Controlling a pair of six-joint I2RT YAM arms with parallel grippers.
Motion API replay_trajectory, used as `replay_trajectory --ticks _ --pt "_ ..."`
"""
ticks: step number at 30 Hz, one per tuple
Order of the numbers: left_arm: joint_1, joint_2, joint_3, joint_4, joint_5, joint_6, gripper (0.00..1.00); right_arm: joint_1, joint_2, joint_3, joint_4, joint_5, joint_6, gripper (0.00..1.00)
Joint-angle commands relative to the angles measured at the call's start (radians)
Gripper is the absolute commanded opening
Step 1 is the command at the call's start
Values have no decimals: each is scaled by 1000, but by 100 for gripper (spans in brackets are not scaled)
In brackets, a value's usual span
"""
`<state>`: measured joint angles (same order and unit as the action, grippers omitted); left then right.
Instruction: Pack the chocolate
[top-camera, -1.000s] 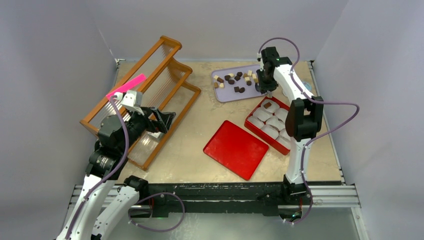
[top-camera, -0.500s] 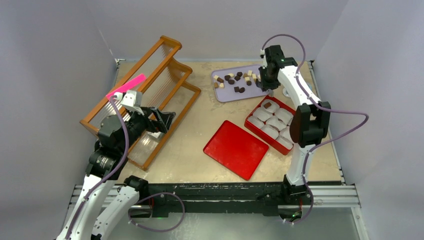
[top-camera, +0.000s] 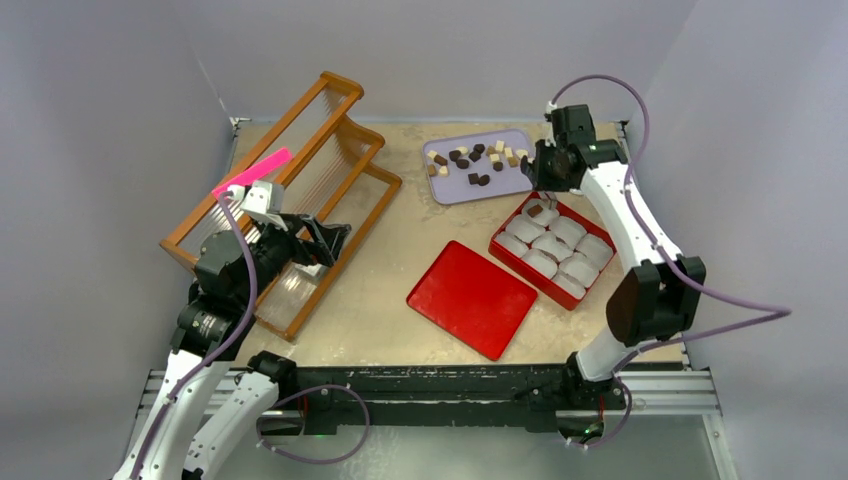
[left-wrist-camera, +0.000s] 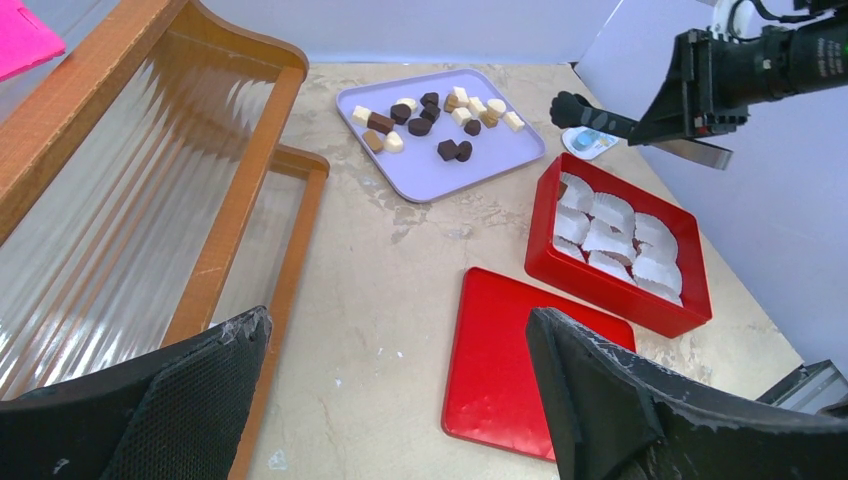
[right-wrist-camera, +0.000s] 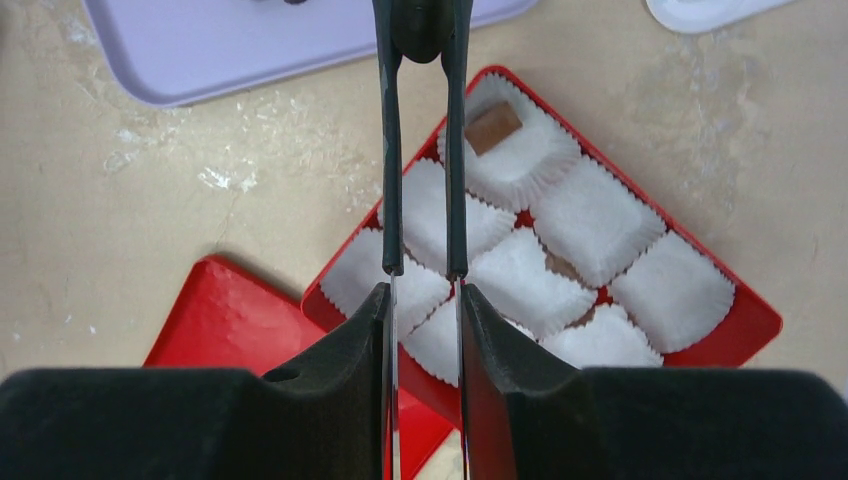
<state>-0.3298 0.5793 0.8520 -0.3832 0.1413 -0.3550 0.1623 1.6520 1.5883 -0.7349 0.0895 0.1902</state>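
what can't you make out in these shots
Tongs tips: right wrist view, cut off by the top edge; whether they hold anything unclear.
Red box, near side: right wrist view, behind the right gripper.
White object: left wrist view, too small and blurred to identify.
Chocolates on the tray: past the right wrist view's top edge.

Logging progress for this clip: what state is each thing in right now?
left tool, open, empty.
right tool, shut on dark tongs.
red box, open.
red lid, off, flat on the table.
paper cups, one holds a brown piece, others look empty.
chocolate, mostly loose on the lilac tray.
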Motion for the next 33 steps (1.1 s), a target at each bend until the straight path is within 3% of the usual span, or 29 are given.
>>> replay_trajectory --ticks 1,13,33 --pt "-2 -10 -10 26 3 11 98 -1 -132 -83 38 55 69 23" --pt "-2 -15 -11 32 24 6 98 -2 -324 -272 -26 179 175 24" --pt "-3 -13 -13 36 52 2 98 -10 -287 -443 45 323 251 29"
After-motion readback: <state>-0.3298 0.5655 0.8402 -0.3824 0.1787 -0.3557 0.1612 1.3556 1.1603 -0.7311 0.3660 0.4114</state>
